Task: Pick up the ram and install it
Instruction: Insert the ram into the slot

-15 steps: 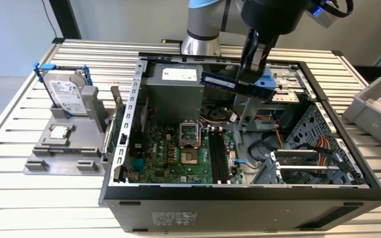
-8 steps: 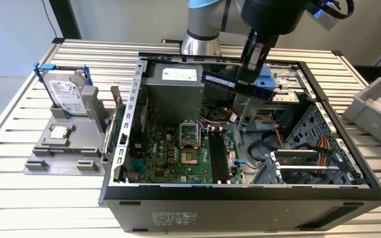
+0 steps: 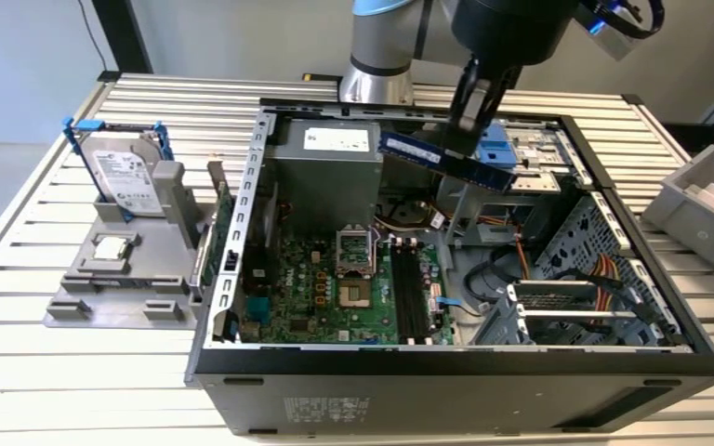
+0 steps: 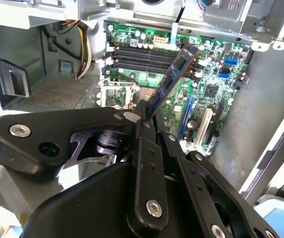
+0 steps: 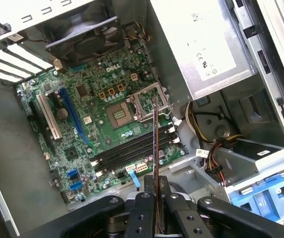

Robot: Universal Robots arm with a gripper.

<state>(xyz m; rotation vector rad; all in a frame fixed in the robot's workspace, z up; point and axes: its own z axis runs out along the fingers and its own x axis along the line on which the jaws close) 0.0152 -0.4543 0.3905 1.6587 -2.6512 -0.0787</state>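
- The end effector (image 3: 461,139) is clamped shut on the ram (image 3: 444,160), pinching the thin board by its flat faces; in the second wrist view the dark blue stick (image 4: 174,77) juts out from between the black fingers (image 4: 144,124)
- The ram hangs in the air above the open computer case (image 3: 456,367), clear of everything inside; in the exterior view it sits slightly tilted, just beside the grey power supply (image 3: 326,167) and over the wiring on the exterior view's right of it
- The black memory slots (image 3: 409,293) lie lower down on the green motherboard (image 3: 320,297), beside the CPU socket (image 3: 354,269), and look unfilled; they are well apart from the stick
- In the first wrist view the ram (image 5: 155,148) shows edge-on as a thin line that crosses the slots (image 5: 127,151) at an angle instead of running along them
- To my eye the pick-up is done and the carry toward the board is the step in hand; nothing is seated yet
- I judge that seating calls for turning the stick parallel to one slot, centring its contact edge over that slot, then a straight, even press; a skewed entry could jam against the slot walls
- On the slatted surface (image 3: 85,372) outside the case, a hard drive in a blue frame (image 3: 122,167) stands in its holder
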